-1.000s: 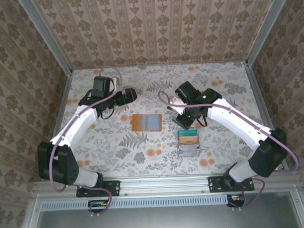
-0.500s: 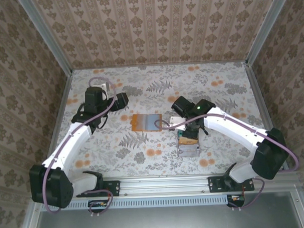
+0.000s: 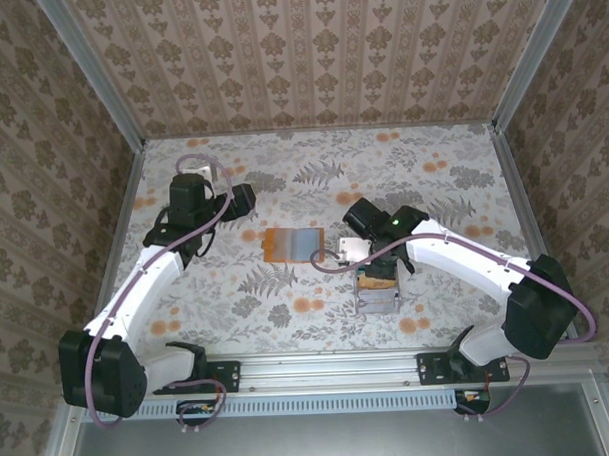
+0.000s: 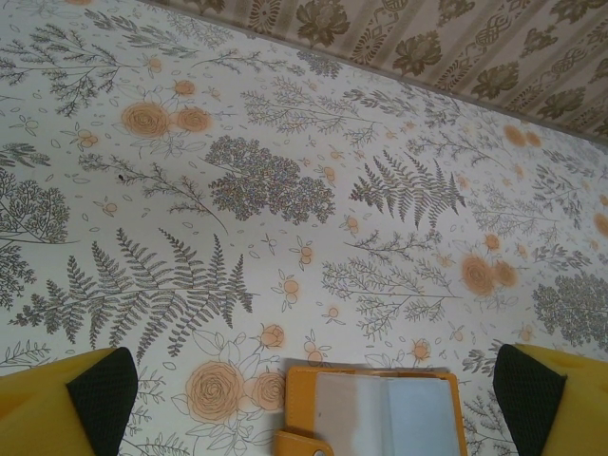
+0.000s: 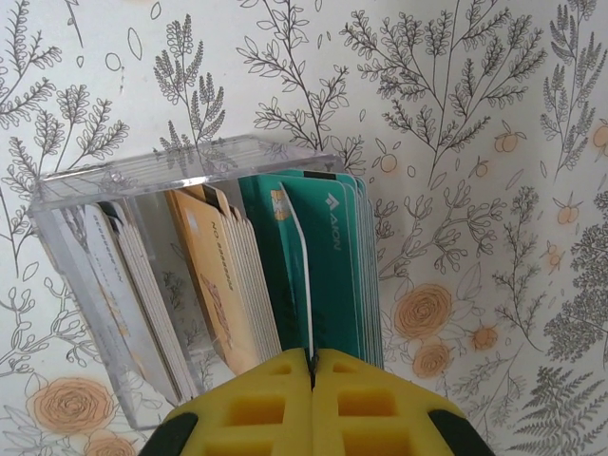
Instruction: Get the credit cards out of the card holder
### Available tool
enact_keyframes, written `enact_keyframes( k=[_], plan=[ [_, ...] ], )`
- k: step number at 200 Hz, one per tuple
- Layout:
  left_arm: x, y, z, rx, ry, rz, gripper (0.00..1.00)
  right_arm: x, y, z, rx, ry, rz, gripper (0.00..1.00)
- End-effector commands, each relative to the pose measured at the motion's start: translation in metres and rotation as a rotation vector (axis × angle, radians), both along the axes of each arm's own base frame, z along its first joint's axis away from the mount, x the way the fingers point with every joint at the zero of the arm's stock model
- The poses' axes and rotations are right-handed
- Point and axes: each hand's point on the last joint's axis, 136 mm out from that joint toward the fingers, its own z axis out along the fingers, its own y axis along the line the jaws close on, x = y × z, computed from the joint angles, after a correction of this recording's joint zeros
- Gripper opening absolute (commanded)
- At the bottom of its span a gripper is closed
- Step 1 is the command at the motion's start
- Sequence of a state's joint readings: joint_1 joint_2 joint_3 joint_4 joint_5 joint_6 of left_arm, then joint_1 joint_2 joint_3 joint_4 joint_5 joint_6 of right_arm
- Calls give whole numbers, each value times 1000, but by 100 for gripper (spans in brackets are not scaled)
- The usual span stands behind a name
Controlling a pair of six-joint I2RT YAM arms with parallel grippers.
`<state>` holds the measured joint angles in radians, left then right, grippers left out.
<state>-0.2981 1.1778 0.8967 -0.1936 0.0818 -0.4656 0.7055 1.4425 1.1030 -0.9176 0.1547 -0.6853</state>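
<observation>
The card holder [image 3: 293,245] lies open and flat on the floral table [image 3: 433,183] near the centre of the top view, orange rim outward and grey-blue inner face up, touched by neither gripper. The left gripper [image 3: 241,199] hangs above and to the left of it in that frame, apart from it. In the left wrist view the left gripper [image 4: 315,385] has its yellow fingers at the two bottom corners of the frame, spread wide with nothing between them. There the card holder [image 4: 375,413] sits at the bottom centre, showing a pale tan panel on the left, a grey-blue panel on the right and an orange tab at its lower left corner. Just right of the card holder in the top view stands a clear tray [image 3: 379,303], with the right gripper [image 3: 374,266] over its upper end. In the right wrist view the right gripper [image 5: 312,366] has its fingers pressed together on a thin credit card [image 5: 304,275], seen edge-on and slightly bowed. This card stands inside the tray [image 5: 180,166] among the teal cards [image 5: 332,266]. Tan-orange cards [image 5: 214,285] and white cards [image 5: 123,275] stand upright further left in the same tray.
</observation>
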Motion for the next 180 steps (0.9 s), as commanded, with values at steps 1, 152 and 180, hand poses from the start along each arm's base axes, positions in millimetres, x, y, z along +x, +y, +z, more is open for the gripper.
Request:
enact_keyframes(
  k=[1,152,180],
  plan=[
    [-2,3,1,11,-10,-5,100,5,-1,-6,-14,-33,-7,12],
    [2,38,-16,163,0,118,100,89,-32,75,468,-454,-651,64],
    [2,71,-31,253,20,223,100,102,-66,88,660,-576,-873,83]
  ],
)
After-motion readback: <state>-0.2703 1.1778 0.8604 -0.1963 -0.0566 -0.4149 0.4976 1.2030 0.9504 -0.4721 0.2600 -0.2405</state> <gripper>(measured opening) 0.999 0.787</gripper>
